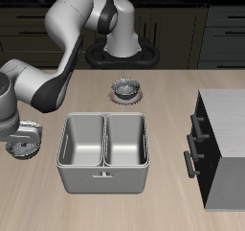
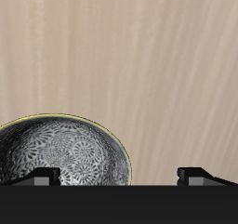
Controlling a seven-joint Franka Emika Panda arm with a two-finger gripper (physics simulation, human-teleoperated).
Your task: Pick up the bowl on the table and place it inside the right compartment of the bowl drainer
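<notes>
Fingers [image 2: 42, 177] spread wide, nothing held. Only the two tips show in the wrist view, with open space between them. One tip hangs over the speckled inside of the bowl [image 2: 58, 155]. The other is over bare table [image 2: 139, 60], so the bowl's near rim falls between the two. That looks like a set-up for a rim pinch, not a grasp around the whole bowl.

In the exterior view the gripper [image 1: 21, 142] sits low near the table edge, beside the bowl drainer [image 1: 103, 183] but apart from it. The bowl is partly hidden under the gripper there. Contact with the bowl: cannot tell.

Step in hand, as judged: descend and close on the rim.
- Go straight down and keep the rim wall centred between the tips. The inner tip should clear the bowl floor, since pressing on it could tip or skate a light, shallow bowl.
- Close slowly. The metal rim is probably slick, so an off-centre pinch may make the bowl swing.
- Lift high enough to clear the drainer wall, then move over the right compartment. Both wells look empty.

The other bowl on the pink disc [image 1: 125, 88] sits farther back and is not the target. The cabinet [image 1: 225, 144] is well apart.
</notes>
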